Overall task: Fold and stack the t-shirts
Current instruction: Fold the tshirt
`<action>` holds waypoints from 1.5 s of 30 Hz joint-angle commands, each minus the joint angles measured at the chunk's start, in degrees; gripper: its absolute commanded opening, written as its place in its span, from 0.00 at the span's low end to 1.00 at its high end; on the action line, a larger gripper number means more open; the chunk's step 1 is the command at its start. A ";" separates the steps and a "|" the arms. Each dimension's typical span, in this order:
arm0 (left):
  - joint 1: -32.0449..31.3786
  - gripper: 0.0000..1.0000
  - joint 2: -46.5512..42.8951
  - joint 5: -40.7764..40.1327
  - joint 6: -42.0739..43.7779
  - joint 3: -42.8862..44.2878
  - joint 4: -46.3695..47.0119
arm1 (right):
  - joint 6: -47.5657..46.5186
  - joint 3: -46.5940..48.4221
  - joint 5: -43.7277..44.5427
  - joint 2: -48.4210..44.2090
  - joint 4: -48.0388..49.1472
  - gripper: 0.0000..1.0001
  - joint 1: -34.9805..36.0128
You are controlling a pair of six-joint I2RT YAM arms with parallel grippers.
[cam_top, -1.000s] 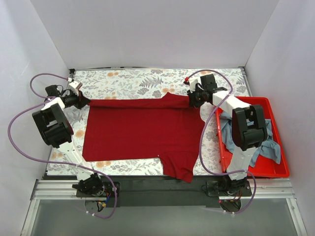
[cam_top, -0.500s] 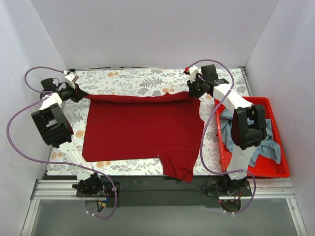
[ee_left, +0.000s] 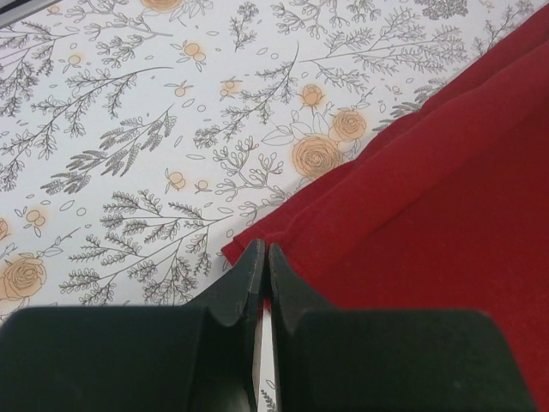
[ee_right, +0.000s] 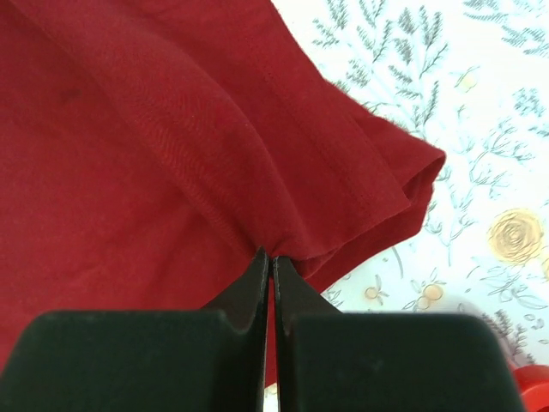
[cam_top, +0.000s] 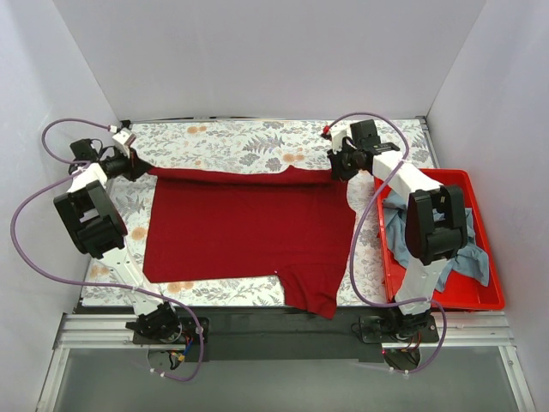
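A large plain dark red cloth t-shirt [cam_top: 249, 227] lies spread on the bench [cam_top: 232, 142], which has a white flower-printed cover. The shirt's long axis runs left to right. Its sleeved end is at the right and its straight edge is at the left. One sleeve hangs at the near right, crossing the near edge of the printed cover onto the dark strip beyond.

The left end effector [cam_top: 140, 166] is at the shirt's far left corner. In the left wrist view its fingers [ee_left: 262, 253] are pressed together on that corner of the red cloth. The right end effector [cam_top: 337, 169] is at the far right corner. In the right wrist view it [ee_right: 268, 257] is closed just as tightly, pinching gathered cloth beside the hemmed sleeve opening. A narrow folded band runs along the far edge between the two grips.

Bare printed bench lies beyond the far edge, broad across its width. Only thin strips show at the left and along the near edge.

On the right, a bright red rectangular plastic bin [cam_top: 446, 302] stands near the shirt's right edge with a slim strip of bench between them. A crumpled plain grey-blue t-shirt [cam_top: 479, 257] lies in the bin, partly under the right arm.
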 commanded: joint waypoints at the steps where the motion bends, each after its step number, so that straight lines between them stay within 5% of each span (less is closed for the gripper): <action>1: 0.56 0.00 -3.19 -0.18 2.95 -0.53 -0.71 | 0.65 -1.90 -0.34 -4.02 -0.40 0.01 0.29; 19: 0.65 0.00 -2.66 -4.13 18.51 -5.98 -7.22 | 0.04 -6.39 2.21 -1.12 -0.31 0.01 0.55; 33: 0.56 0.00 -3.09 -3.52 17.20 -3.52 -7.83 | -1.19 -0.24 2.83 -0.24 -2.15 0.01 0.55; 45: 0.65 0.00 -5.03 -6.59 28.09 -9.67 -11.61 | -3.82 -4.63 1.77 0.37 -2.34 0.01 1.08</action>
